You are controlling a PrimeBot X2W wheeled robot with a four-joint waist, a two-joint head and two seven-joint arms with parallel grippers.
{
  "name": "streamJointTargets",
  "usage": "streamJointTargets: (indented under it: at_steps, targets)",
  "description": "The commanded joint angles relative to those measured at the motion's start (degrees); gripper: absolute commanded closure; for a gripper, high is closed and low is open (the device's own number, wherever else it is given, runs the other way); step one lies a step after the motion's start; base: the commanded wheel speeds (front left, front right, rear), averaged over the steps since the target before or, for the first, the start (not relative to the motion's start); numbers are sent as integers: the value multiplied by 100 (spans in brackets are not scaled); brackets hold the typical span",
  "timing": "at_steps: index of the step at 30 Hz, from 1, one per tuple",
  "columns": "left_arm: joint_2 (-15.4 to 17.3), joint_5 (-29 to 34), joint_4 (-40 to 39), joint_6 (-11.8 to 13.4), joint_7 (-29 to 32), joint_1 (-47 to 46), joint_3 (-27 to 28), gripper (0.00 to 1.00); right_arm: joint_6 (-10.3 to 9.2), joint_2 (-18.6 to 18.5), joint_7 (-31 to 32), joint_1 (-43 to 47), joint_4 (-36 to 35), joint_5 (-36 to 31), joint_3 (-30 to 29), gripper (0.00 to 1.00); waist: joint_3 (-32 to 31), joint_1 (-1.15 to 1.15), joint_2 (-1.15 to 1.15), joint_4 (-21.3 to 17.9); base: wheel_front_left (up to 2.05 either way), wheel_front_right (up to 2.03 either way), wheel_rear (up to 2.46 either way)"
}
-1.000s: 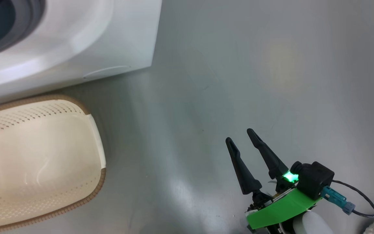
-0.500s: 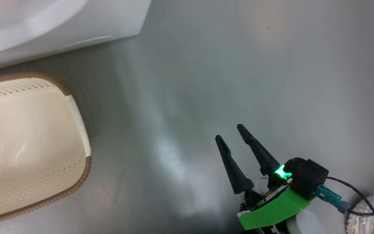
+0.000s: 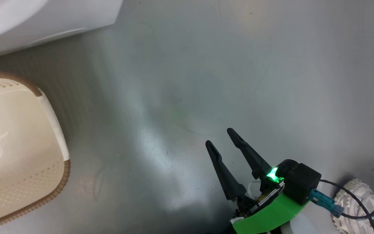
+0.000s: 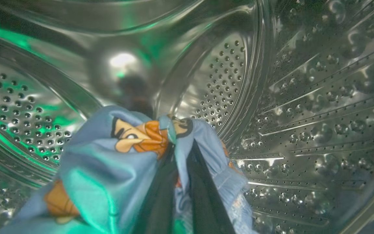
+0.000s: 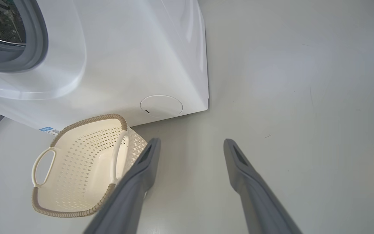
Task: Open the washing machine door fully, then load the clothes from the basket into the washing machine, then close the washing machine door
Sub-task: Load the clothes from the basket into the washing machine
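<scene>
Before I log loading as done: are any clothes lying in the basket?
No, in the right wrist view the basket is bare inside, perforated cream plastic with no fabric.

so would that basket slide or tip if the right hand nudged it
Probably slide: the basket looks empty, thin perforated plastic, so likely light, and the floor looks smooth. Its low, wide shape should resist tipping. The walls may flex a little.

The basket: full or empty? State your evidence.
Empty: the basket has a bare perforated floor and walls, with nothing inside.
</scene>
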Motion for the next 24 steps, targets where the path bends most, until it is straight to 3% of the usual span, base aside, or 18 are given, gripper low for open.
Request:
streamJointTargets:
  at_steps: [1, 9, 14, 15, 16, 24]
  targets:
    - [361, -94, 4, -15, 65, -64, 38, 100, 9, 4, -27, 267, -110, 56, 190, 0, 47, 0, 0, -49, 0, 0, 0]
    - [566, -372, 507, -15, 661, -160, -383, 100, 9, 4, -27, 282, -117, 94, 301, 0, 103, 0, 0, -103, 0, 0, 0]
    - [559, -333, 712, -15, 550, -312, -450, 100, 9, 4, -27, 249, -85, 94, 265, 0, 87, 0, 0, -75, 0, 0, 0]
    - [537, -322, 742, -15, 497, -329, -466, 71, 9, 4, -27, 238, -83, 91, 254, 0, 79, 0, 0, -62, 0, 0, 0]
    - [512, -326, 777, -15, 464, -333, -485, 0, 9, 4, -27, 229, -80, 86, 242, 0, 69, 0, 0, -46, 0, 0, 0]
    - [288, -401, 1018, -15, 338, -231, -618, 0, 9, 4, -27, 130, -41, 46, 125, 0, -60, 0, 0, 91, 0, 0, 0]
